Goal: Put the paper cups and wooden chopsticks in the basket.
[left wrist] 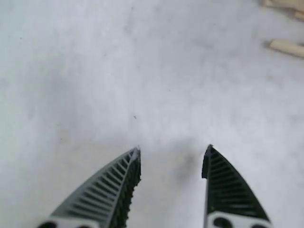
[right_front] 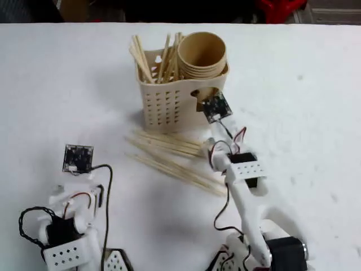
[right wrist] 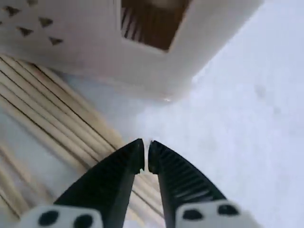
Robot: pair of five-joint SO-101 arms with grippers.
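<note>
Closest to the lens: black fingers of the right gripper (right wrist: 146, 156), clenched nearly tip to tip with nothing between. Poised just above the loose wooden chopsticks (right wrist: 52, 114), beside a lower corner of the cream basket (right wrist: 85, 42), over the white table (right wrist: 247, 109). Through the basket's handle cut-out, something brown dimly seen.

From the high view: same arm stretched forward from the near edge, wrist close to the basket's front wall, near its right corner. Inside the basket, a stack of paper cups (right_front: 202, 52) standing mouth up at the right end, and upright chopsticks (right_front: 151, 61) leaning in a bunch at the left end. Loose sticks fanned flat on the table just in front of the basket, lying roughly side by side, slanting toward the right arm's base.

Farther left and well apart from all that, left gripper (left wrist: 173, 149) released, grey fingers spread wide over bare table, grasping nothing; a couple of stick ends farther off.
</note>
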